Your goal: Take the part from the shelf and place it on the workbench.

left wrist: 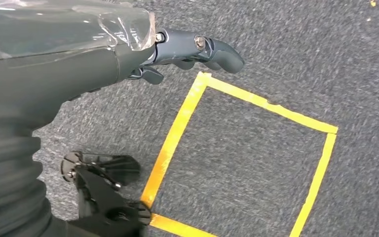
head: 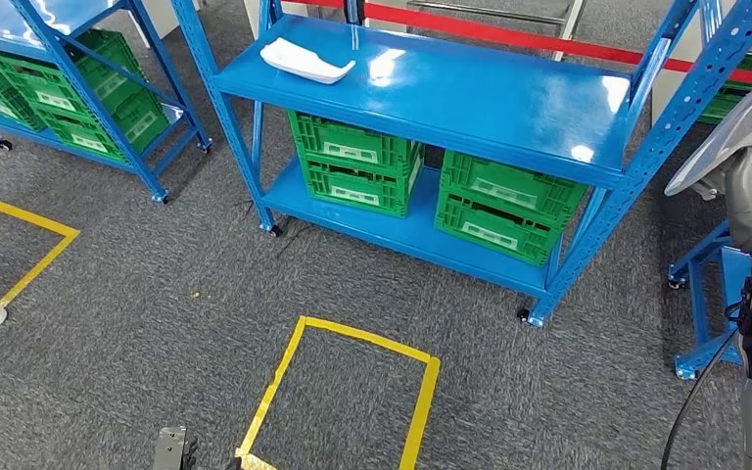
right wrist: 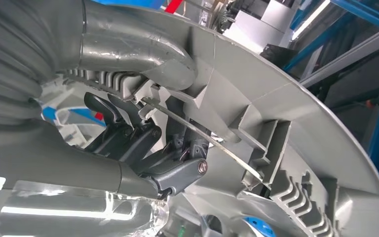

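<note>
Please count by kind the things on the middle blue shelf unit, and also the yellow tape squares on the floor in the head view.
Green crates: 4
White tray-shaped piece: 1
Yellow tape squares: 2
Total: 7

Crates (head: 357, 162) under shelf (head: 470, 93)

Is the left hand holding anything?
No: in the left wrist view the left hand hangs over the grey carpet with nothing in its fingers.
</note>
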